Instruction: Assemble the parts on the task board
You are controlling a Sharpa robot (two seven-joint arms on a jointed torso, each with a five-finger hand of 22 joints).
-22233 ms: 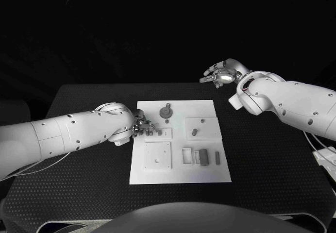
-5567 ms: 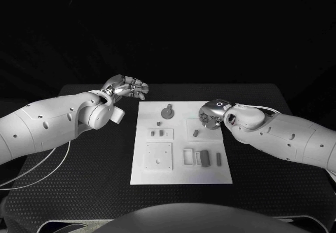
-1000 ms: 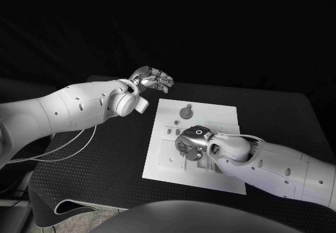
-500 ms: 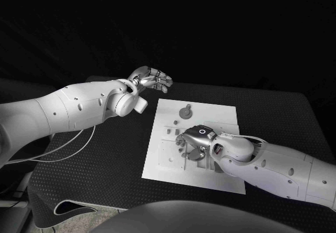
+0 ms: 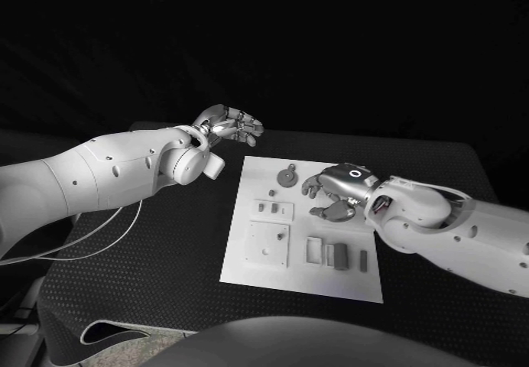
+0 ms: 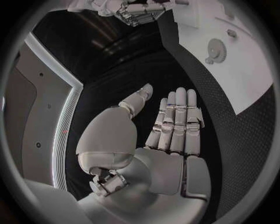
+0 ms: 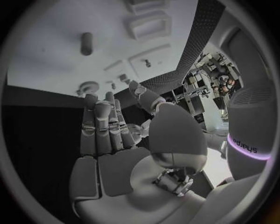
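The white task board point(image 5: 309, 283) lies in the middle of the black table. On it are a round gear-like part point(image 5: 287, 178) at the far end, two small parts on a raised block point(image 5: 268, 208), a square plate point(image 5: 267, 245), a frame point(image 5: 314, 249), a dark block point(image 5: 337, 254) and a peg point(image 5: 363, 261). My right hand point(image 5: 329, 199) hovers over the board's right middle; in the right wrist view its fingers point(image 7: 102, 126) are partly bent and the palm is empty. My left hand point(image 5: 227, 123) is raised beyond the board's far left corner, flat and empty point(image 6: 172, 130).
Black table mat point(image 5: 144, 260) surrounds the board, with wide room on the left and at the near side. A thin cable point(image 5: 105, 237) hangs under my left arm. The left wrist view shows the board point(image 6: 245, 70), the gear point(image 6: 217, 46) and my right hand point(image 6: 137, 11).
The camera has shifted. My right hand has left the square plate and frame area and moved toward the board's far right part, uncovering those parts. My left hand stays raised.
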